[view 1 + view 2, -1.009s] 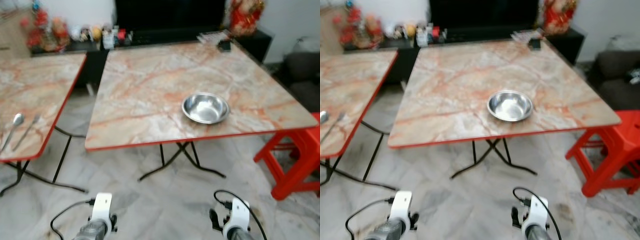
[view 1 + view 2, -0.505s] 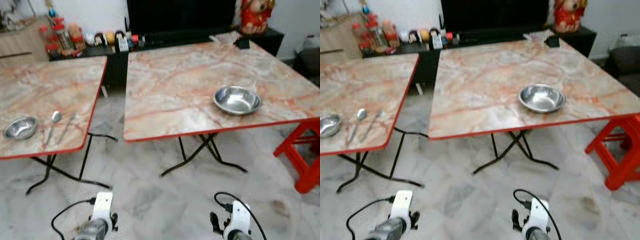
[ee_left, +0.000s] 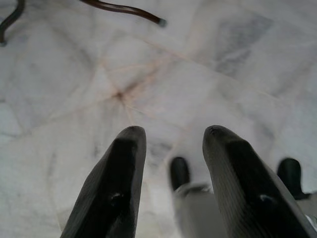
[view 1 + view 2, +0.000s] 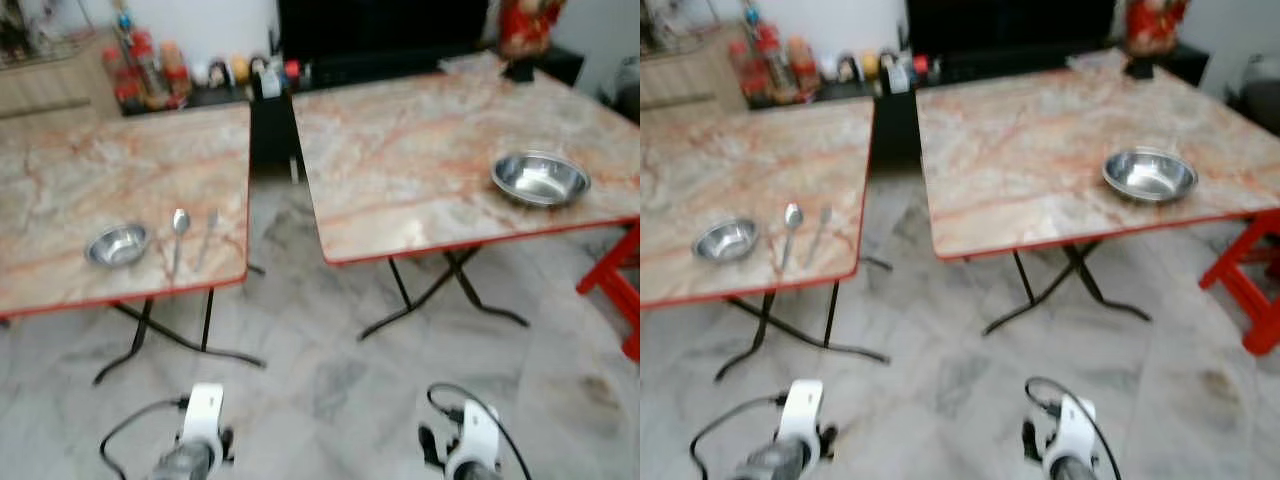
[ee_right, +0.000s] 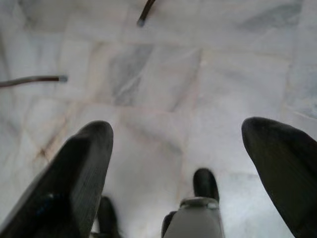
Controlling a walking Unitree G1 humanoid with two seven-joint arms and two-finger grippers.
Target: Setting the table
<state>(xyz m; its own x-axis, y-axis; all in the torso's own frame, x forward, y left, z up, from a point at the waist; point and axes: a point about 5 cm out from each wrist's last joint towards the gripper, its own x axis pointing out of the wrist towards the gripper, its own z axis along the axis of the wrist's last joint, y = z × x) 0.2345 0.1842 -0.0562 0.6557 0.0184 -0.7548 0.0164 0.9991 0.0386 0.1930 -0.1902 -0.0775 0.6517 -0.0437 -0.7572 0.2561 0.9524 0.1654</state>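
Two folding tables with pink-veined marble tops and red edges stand side by side with a gap between them; on the left table (image 4: 60,190) lie a small round steel bowl (image 4: 117,244), a steel spoon (image 4: 178,236) just beside it, and a steel fork (image 4: 207,234) just beside the spoon, all near the front edge; on the right table (image 4: 400,150) a larger round steel bowl (image 4: 540,178) sits alone near the middle of its front edge, with a red plastic stool (image 4: 618,290) beyond the front right corner. Both arms hang low over the pale marble floor (image 4: 330,380); the left gripper (image 3: 171,171) has its fingers a little apart and holds nothing; the right gripper (image 5: 178,163) has its fingers spread wide and is likewise empty. The step in hand looks like an approach to the left table's cutlery; it would go best with the robot squared up close to the front edge before raising an arm; thin, flat pieces call for a low pinch across the handle, one at a time, so that neither slides off the edge.
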